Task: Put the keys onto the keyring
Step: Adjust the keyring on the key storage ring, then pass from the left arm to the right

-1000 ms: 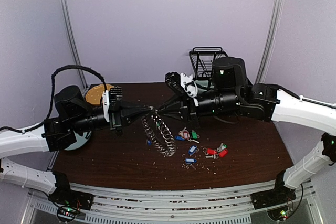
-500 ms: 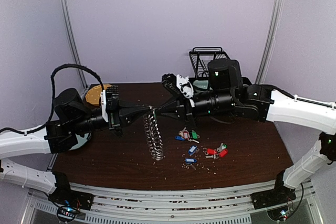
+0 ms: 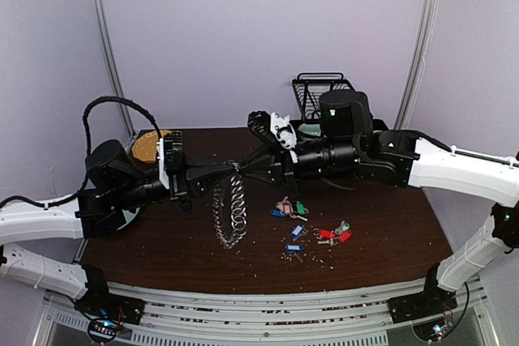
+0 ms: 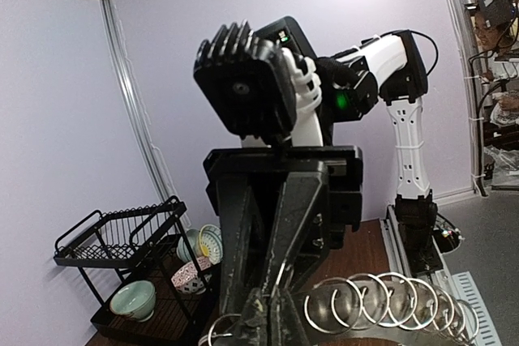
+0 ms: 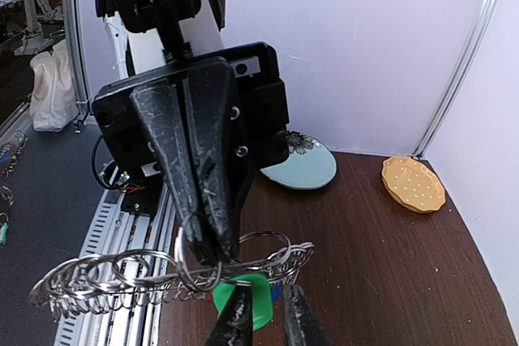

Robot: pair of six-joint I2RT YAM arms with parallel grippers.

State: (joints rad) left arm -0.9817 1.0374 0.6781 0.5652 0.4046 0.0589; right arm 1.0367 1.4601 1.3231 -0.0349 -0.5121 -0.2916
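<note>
Nearest the arm bases, loose keys [image 3: 295, 232] are lying on the desk [image 3: 389, 224], right of centre. Blue-tagged ones are sitting in front, with a red-tagged pair [image 3: 336, 235] just beside them. A pink/green/blue bunch [image 3: 289, 207] is lying a bit farther back. All of these are lying apart from the keyring [image 3: 238, 204].

The keyring is sticking out nearly level left of them, toward the arm bases, as a long loop of linked rings. Its near end is sitting up at the two pincers. Its far end is well above the desk, about level with the pincers.

At that end, the left pincer [image 5: 204, 245] is pointing right, fingers pressed together and pinching one ring at the near end of the chain. The right wrist view is showing this clearly. The right pincer [image 3: 246, 169] is facing it nose to nose, tips just beside the same stretch of chain. Its fingers [image 5: 296, 322] are standing a little apart, with a green tag [image 5: 258, 297] showing between them. Can't tell whether they're gripping that tag or it's lying beyond them.

Off to the left, a pale round plate [image 5: 308, 172] is sitting under the left arm, and a tan dotted disc [image 5: 413, 184] is lying farther back. At the far edge, a black wire rack [image 3: 318, 91] is standing, holding bowls [image 4: 134, 299].
</note>
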